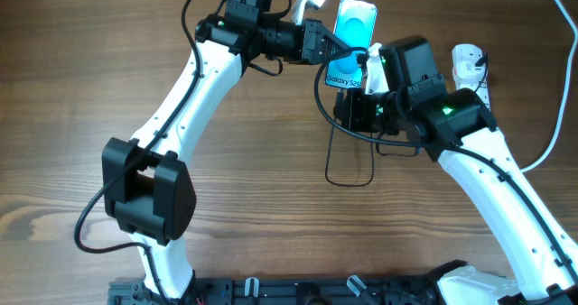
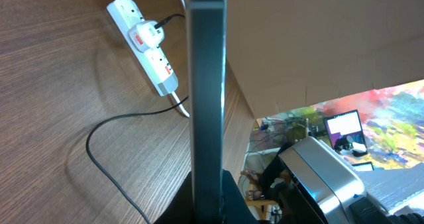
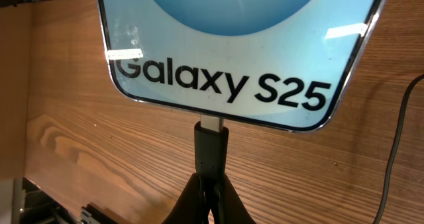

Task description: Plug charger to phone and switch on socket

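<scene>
Right wrist | right claw (image 3: 211, 196) pinching charger (image 3: 211, 150) tip at phone (image 3: 232, 45) port | left claw (image 2: 207, 192) gripping phone

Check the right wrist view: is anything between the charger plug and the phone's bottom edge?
Nothing visible does. The charger plug, pinched in the right gripper, stands directly under the phone, its metal tip meeting the bottom edge. Only table shows behind them.

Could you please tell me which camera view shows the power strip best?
The left wrist view: the power strip lies whole and unobstructed, with a plug in it. The overhead view shows it small and partly hidden by the right arm. The right wrist view does not show it.
</scene>
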{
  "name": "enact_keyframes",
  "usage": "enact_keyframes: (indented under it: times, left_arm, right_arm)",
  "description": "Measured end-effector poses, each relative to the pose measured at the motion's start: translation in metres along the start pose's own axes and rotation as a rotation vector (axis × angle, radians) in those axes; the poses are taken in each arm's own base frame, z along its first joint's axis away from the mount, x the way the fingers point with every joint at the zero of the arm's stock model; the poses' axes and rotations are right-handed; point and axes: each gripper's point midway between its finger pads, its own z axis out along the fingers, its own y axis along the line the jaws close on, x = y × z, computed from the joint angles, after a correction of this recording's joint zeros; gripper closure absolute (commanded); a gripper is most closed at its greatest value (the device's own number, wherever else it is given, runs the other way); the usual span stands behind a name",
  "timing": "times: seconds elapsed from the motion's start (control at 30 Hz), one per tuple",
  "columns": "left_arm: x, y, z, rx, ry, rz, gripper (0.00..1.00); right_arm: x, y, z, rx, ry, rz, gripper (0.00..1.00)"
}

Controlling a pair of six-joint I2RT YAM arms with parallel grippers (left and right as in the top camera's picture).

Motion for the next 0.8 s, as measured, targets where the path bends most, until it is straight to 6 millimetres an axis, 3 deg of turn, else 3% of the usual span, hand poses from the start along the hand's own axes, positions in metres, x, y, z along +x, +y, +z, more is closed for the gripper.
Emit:
enact_keyframes:
  times: [0.8]
  left_arm:
    - [0.0002,0.0029,-0.0026,-0.010,-0.001,0.004,0.96]
  right_arm:
    - [-0.0018,0.0025,0.0007,-0.005,-0.009,0.013,0.96]
